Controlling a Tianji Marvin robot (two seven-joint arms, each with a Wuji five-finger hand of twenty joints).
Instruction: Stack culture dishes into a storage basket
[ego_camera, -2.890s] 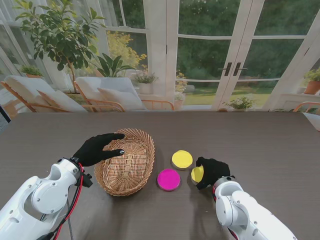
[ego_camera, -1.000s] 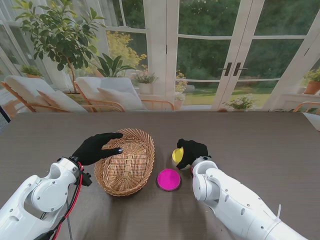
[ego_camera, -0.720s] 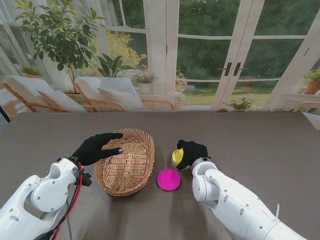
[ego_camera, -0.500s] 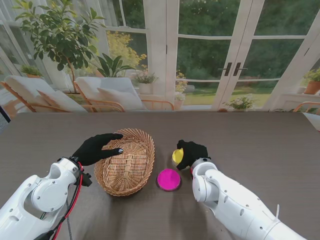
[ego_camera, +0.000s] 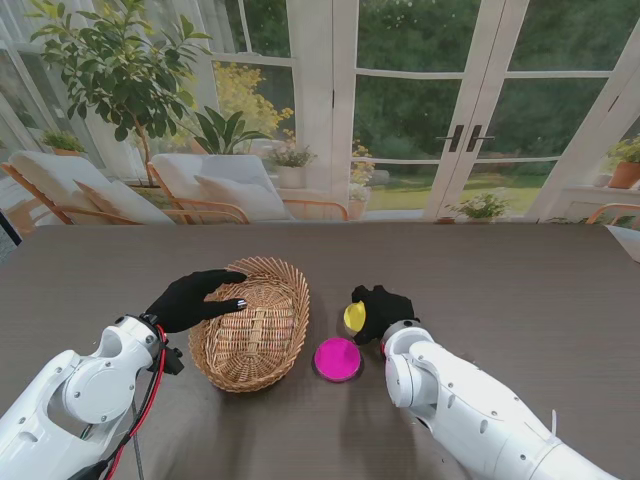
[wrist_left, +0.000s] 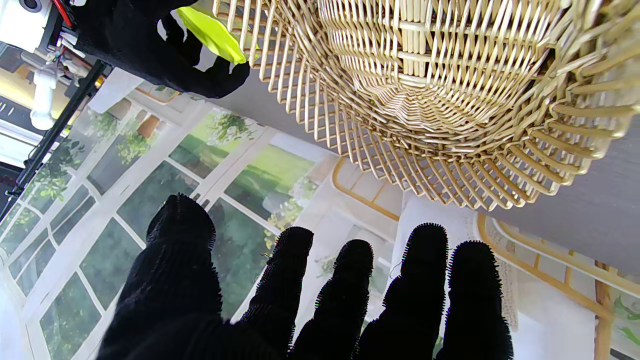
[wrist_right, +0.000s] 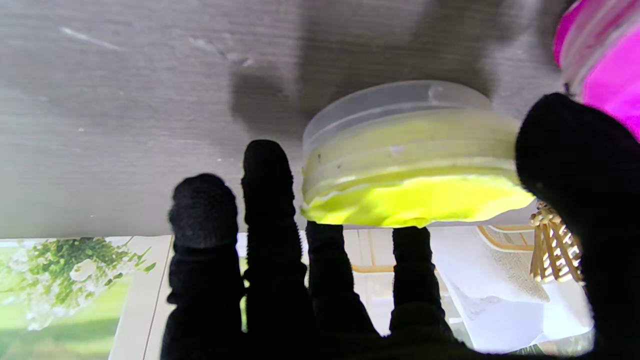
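Dark grey table (ego_camera: 520, 290) under a wall of glass doors; that's the work surface. Nearest to me sits the pink dish (ego_camera: 337, 358), flat on the table, untouched, between the basket (ego_camera: 252, 322) and my right arm. Just past it, the right hand (ego_camera: 378, 311) is closed around a yellow dish (ego_camera: 355, 316). In the right wrist view, fingers (wrist_right: 325, 260) are on one side of the rim and the thumb on the other. What it holds looks like two yellow dishes stacked (wrist_right: 400, 165), but I can't be sure. The stack reads tilted from the stand; whether it's clear of the table I cannot tell.

To the left, the left hand (ego_camera: 195, 297) hovers over the basket's left rim, fingers spread and loose, gripping nothing. The basket looks empty in the left wrist view (wrist_left: 450, 100).

Doing this step well, as I judge it: keep the pinch across the rim even so the upper dish doesn't slide off, level the stack before travelling, lift high enough to clear the wicker rim, go left and set it down flat in the basket's middle. Watch the pink dish close by; a low swing could knock it. Left hand should keep the basket from skidding.
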